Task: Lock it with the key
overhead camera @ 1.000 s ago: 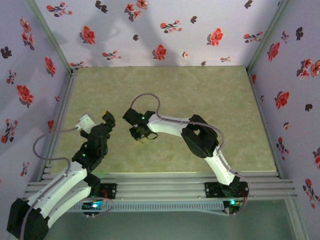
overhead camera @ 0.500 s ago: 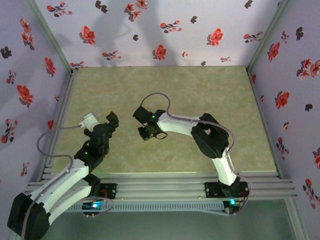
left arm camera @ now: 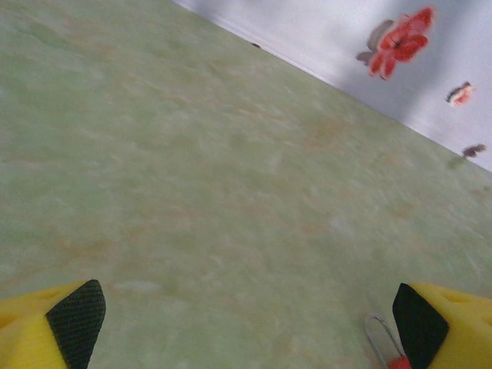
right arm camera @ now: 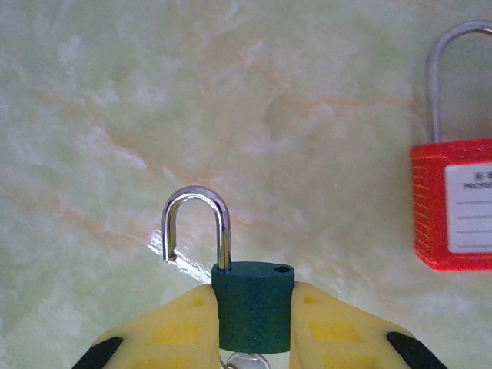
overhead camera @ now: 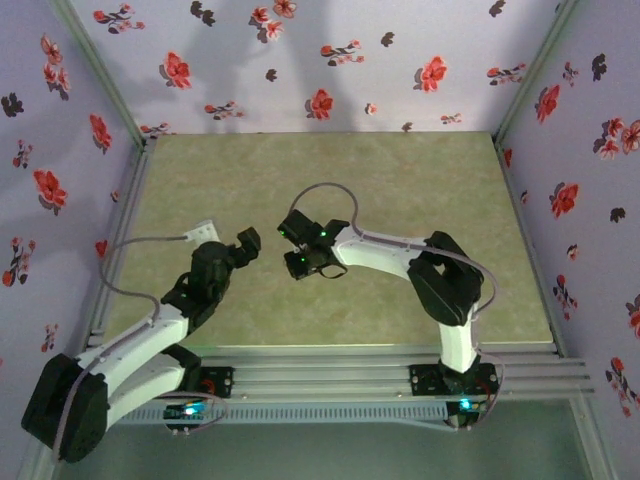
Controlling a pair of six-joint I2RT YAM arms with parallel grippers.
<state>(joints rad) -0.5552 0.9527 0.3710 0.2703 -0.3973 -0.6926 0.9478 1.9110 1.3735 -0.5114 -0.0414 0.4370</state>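
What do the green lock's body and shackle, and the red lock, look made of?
The green lock: matte dark body, no glare; painted metal or plastic, cannot tell. Its shackle: polished steel-like metal, mirror-bright highlights. The red lock: probably plastic, evenly coloured, with a white paper-like label.

Green padlock (right arm camera: 252, 304), red padlock (right arm camera: 427, 201), flowered walls (overhead camera: 320, 60)

A red plastic padlock (right arm camera: 453, 207) with a white label and a silver metal shackle is seen lying flat on the pale green marbled tabletop (overhead camera: 400, 190). The tabletop is enclosed by lilac walls (overhead camera: 300, 60) printed with red flowers, and ribbed aluminium rails (overhead camera: 330, 365) are laid along its near edge.
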